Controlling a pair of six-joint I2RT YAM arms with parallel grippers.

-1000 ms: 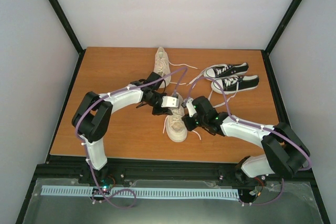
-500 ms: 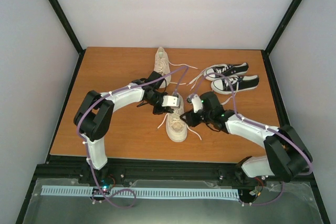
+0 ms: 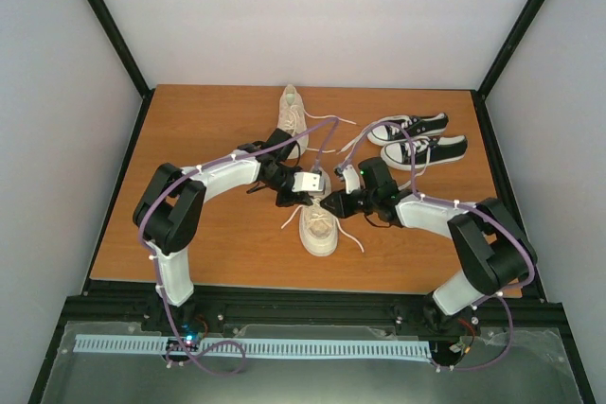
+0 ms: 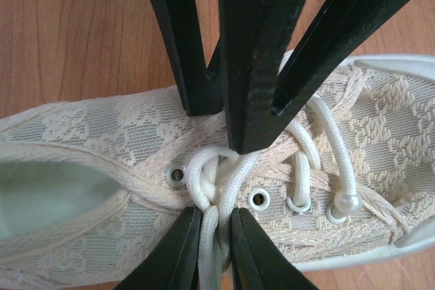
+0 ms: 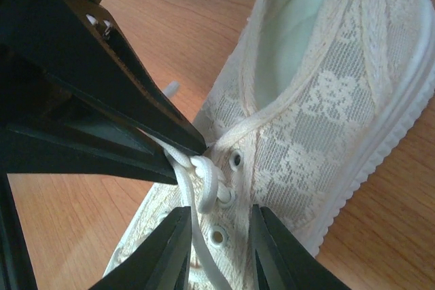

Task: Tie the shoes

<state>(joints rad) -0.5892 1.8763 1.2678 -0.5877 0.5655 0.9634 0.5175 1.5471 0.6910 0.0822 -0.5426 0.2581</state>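
The near cream shoe [image 3: 319, 222] lies toe toward me; the other cream shoe [image 3: 292, 118] lies farther back. My left gripper [image 3: 315, 198] is shut on the white laces [image 4: 212, 168] over the top eyelets, pinching crossed strands [image 4: 216, 242]. My right gripper [image 3: 329, 203] is open just opposite it, its fingers [image 5: 160, 249] straddling the eyelet row, with one lace strand [image 5: 197, 236] running beside its left finger. In the right wrist view the left gripper's fingers [image 5: 136, 106] hold the lace knot [image 5: 204, 178]. The right gripper's fingers [image 4: 197, 45] hang above the tongue.
A pair of black sneakers [image 3: 417, 137] with loose white laces lies at the back right. Loose cream lace ends [image 3: 355, 238] trail on the wooden table [image 3: 208, 120] beside the near shoe. Dark frame posts stand at the table's corners.
My right gripper has shifted slightly forward and turned at the shoe's lace area, facing the left gripper. The left gripper has stayed almost still, holding the laces.
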